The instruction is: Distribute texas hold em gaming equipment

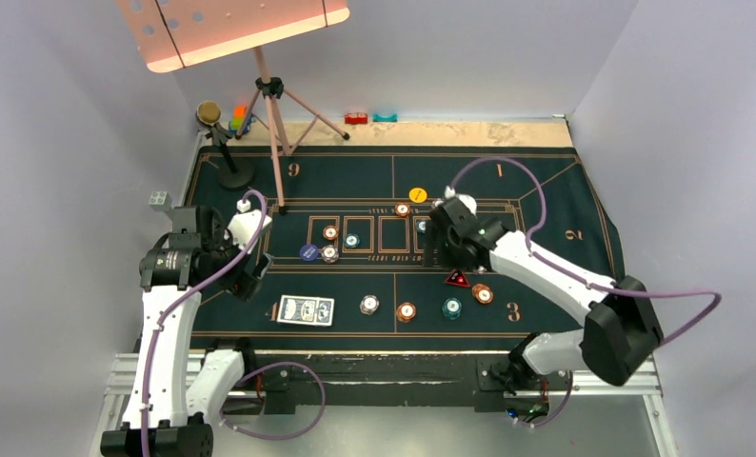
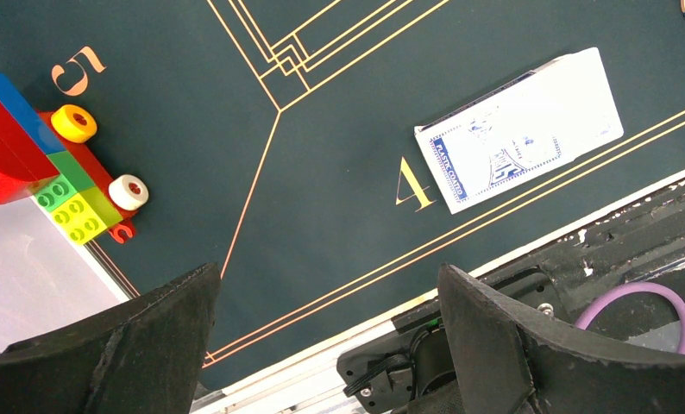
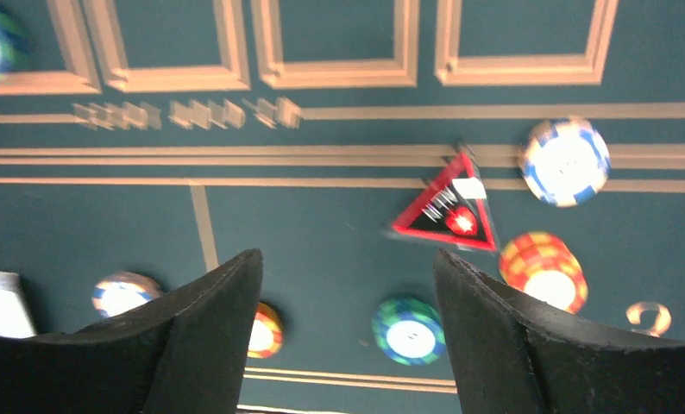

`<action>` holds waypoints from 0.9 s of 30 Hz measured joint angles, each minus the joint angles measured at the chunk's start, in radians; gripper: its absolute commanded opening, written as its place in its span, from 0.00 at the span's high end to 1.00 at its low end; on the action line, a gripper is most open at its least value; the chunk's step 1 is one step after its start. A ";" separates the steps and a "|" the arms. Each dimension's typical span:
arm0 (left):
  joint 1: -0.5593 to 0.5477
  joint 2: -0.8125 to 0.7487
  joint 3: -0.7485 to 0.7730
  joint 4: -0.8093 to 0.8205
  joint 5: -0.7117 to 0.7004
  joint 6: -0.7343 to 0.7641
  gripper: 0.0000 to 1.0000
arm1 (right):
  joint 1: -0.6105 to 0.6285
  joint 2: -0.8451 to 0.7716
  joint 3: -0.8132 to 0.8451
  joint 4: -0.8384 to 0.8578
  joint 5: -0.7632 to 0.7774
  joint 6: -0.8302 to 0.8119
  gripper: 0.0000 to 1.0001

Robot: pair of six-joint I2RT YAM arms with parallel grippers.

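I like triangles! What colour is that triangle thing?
The triangular marker is red-edged, black inside; the right wrist view shows it best.

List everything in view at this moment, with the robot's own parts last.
mat: one, dark green, covers the table
deck: one, blue and white, near edge by the "4"
chips: about nine, white, orange, teal, scattered mid-mat and along the near side
blue disc: one, left of the centre boxes
yellow disc: one, beyond the centre boxes
marker: one, red triangle, right of centre
blocks: two stacks, red, blue, green, mat's left edge by the "5" and behind the mat at far left
tripod: one, pink, far left, carrying a board
black stand: one, far left
left tool: open, empty, over the near-left mat
right tool: open, empty, over mid-mat
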 measured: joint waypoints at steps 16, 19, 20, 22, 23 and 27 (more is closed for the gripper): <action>0.000 -0.005 0.002 -0.013 0.000 0.000 0.00 | 0.032 -0.181 -0.346 -0.033 -0.048 0.118 0.08; 0.000 -0.005 0.002 -0.019 0.000 0.000 0.00 | 0.057 -0.136 -0.349 -0.012 -0.053 0.126 0.10; 0.000 -0.005 0.002 -0.019 0.000 0.000 0.00 | 0.067 -0.117 -0.349 -0.005 -0.053 0.130 0.11; 0.000 -0.005 0.002 -0.019 -0.002 0.000 0.00 | 0.087 -0.078 -0.349 0.007 -0.053 0.140 0.17; 0.000 -0.005 0.002 -0.019 -0.003 0.000 0.00 | 0.097 -0.062 -0.349 0.010 -0.052 0.146 0.18; 0.000 -0.003 0.002 -0.019 -0.005 0.000 0.00 | 0.117 -0.039 -0.350 0.013 -0.034 0.160 0.29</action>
